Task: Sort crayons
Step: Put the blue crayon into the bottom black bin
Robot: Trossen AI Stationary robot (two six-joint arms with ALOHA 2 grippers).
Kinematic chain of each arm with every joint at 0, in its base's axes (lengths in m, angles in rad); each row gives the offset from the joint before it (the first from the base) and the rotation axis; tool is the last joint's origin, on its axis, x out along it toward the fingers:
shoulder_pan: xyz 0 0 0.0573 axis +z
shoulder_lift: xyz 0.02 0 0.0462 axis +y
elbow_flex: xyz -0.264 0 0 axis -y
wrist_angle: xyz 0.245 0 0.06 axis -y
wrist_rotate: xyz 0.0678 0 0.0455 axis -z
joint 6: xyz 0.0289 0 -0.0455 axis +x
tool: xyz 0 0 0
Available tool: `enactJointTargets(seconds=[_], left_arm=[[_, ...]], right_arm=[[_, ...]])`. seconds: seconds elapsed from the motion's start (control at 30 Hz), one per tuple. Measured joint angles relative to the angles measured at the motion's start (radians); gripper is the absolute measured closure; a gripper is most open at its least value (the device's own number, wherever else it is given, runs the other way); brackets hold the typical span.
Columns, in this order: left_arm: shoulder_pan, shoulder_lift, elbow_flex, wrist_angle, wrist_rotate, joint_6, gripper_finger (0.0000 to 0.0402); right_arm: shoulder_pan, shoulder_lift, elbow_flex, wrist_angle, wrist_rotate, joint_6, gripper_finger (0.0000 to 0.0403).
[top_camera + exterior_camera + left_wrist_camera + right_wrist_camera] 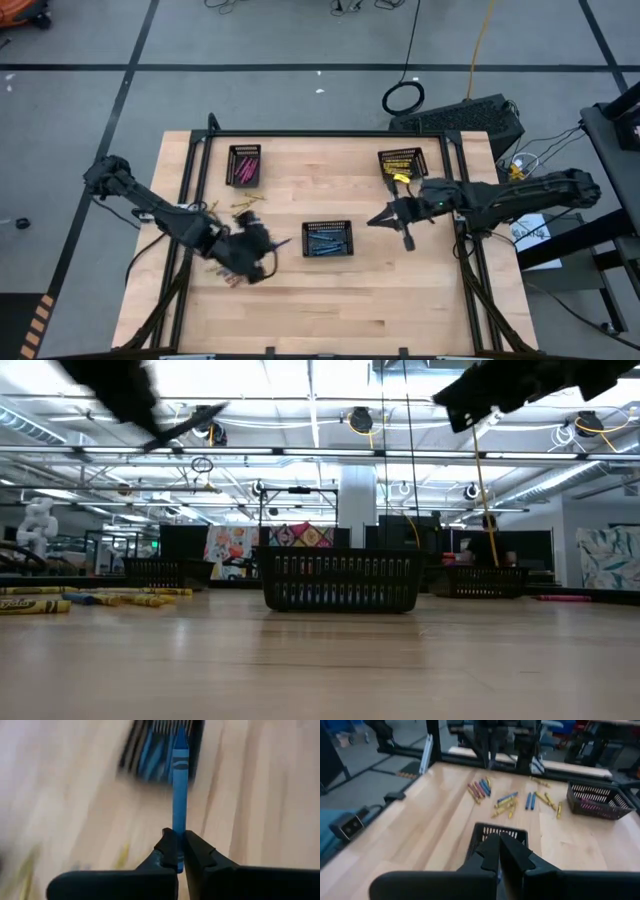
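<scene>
While sorting runs: trays partly filled, loose crayons (512, 802) left of the blue tray (327, 238).
Left gripper (177, 851): clamps a blue crayon (179, 795), near that tray.
Right gripper (402, 218): closed, empty, right of it.

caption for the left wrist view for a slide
Left end effector shut on a blue crayon, pointing toward the black mesh tray of blue crayons.

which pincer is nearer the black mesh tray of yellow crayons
Right. The right pincer sits just in front of the black mesh tray of yellow crayons; the left pincer, shut on a blue crayon, is far across the table.
</scene>
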Motion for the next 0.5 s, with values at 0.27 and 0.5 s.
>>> enactJointTargets(seconds=[0.27,0.5], left_arm=[[0.240,0.192,0.001,0.575,0.032,0.494,0.0397],[0.399,0.401,0.000,0.651,0.270,0.505,0.0397]], right_arm=[[0.030,-0.130,0.000,-0.009,0.001,0.008,0.0403],[0.038,-0.143,0.000,-0.011,0.002,0.023,0.0403]])
